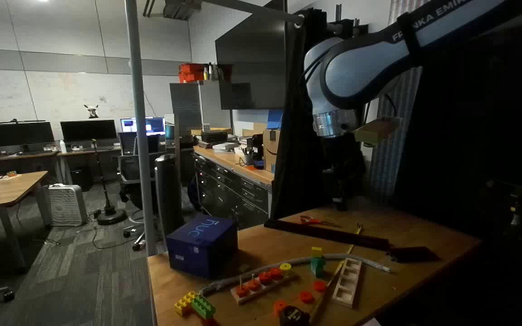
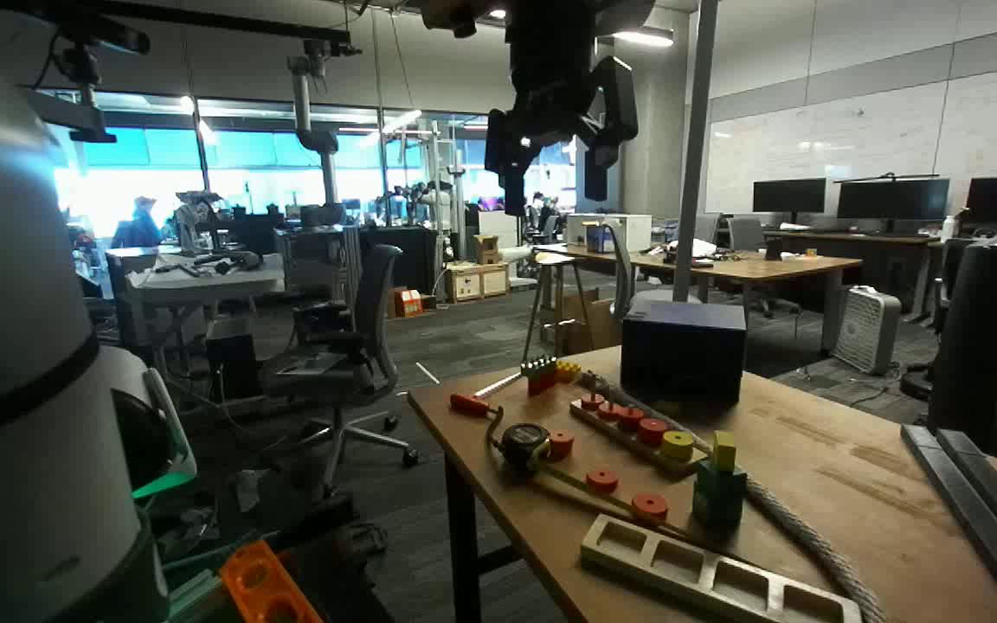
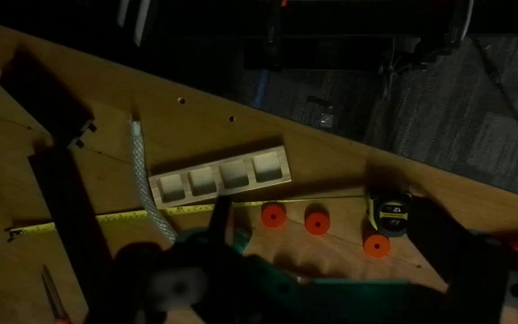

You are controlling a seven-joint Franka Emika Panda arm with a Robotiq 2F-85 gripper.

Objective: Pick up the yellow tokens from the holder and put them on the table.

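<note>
High above the surface [image 2: 797, 398], hand [image 2: 555, 201] wide, nothing held: current step looks like the approach, no pick yet

Yellow token [image 2: 678, 446] sits at one end of the peg holder [image 2: 621, 439], just beside a red token [image 2: 652, 431]; both exterior views show it, wrist view doesn't, it has the wooden tray [image 3: 285, 164] instead. Only one round yellow piece spotted, plural unconfirmed. Can't tell if it's threaded on anything. Next move, my read: centre over it, drop, pinch without catching the red neighbour, lift straight up in case it's threaded, set down on the surface clear of the holder
</note>
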